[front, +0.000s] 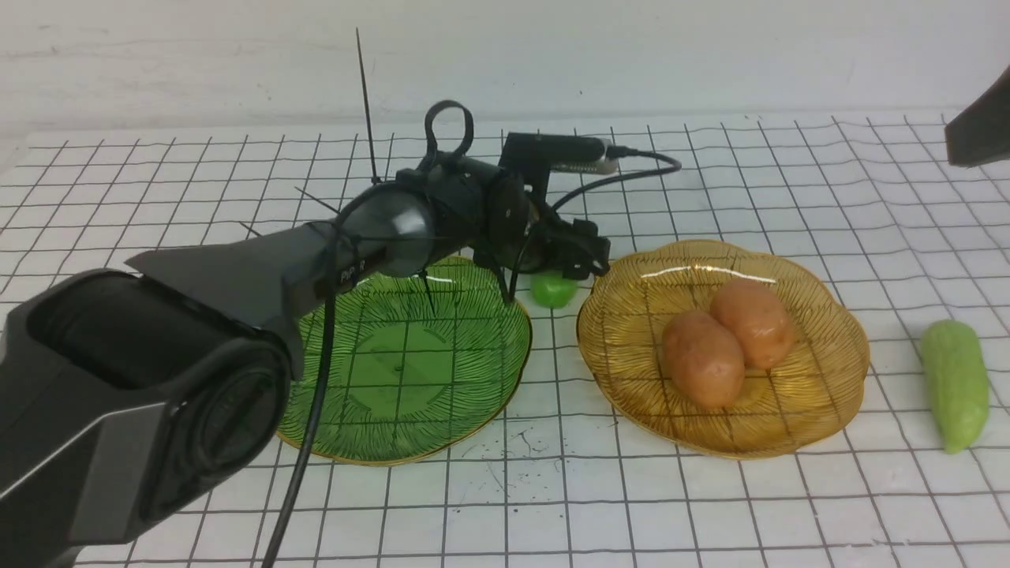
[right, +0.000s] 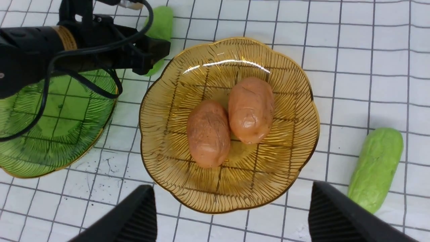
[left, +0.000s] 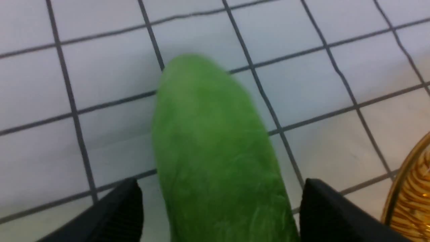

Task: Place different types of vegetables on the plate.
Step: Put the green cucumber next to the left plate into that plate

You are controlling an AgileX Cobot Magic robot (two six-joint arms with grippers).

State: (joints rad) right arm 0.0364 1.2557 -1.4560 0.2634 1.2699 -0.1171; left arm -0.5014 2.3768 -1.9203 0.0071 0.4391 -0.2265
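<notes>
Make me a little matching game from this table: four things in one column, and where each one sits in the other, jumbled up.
Things
1. two potatoes
2. bright green cucumber
3. pale green gourd
4. green plate

Places
A. partly under the left arm
B. alone on the table, right of the amber plate
C. side by side in the amber plate
D. on the table, straddled by the open left gripper

Pairs: 1-C, 2-D, 3-B, 4-A
</notes>
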